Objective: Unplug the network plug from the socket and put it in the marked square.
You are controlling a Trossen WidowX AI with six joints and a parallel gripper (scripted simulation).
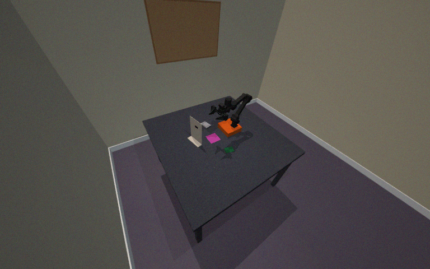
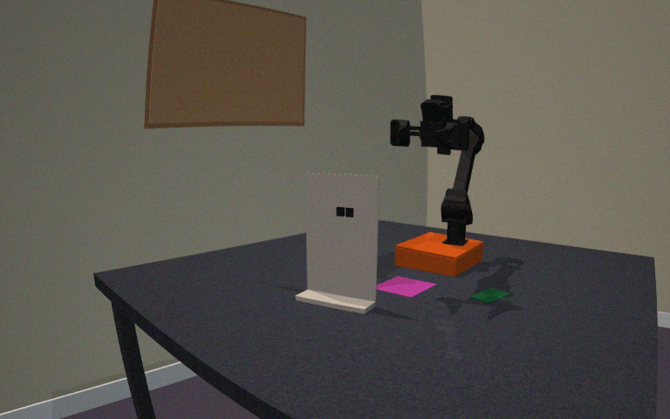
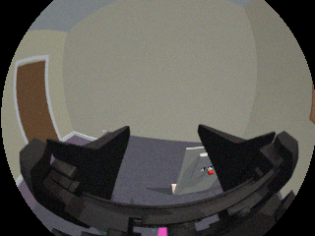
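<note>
Beyond the tabletop [image 1: 202, 196] [image 2: 494, 355], walls rise; my hand [image 1: 216, 114] [image 3: 164, 129] gapes, holding nothing, well apart from the panel [image 1: 196, 132] [image 2: 341, 247] [image 3: 193, 178]; unlocking, pulling, placing seemingly all remain.

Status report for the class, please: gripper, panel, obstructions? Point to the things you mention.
Gripper [image 1: 216, 114] [image 3: 164, 129] open, raised. Panel [image 1: 196, 131] [image 2: 341, 236] [image 3: 189, 177] upright on table [image 1: 202, 177] [image 2: 494, 365]. No obstruction seen between them.
</note>
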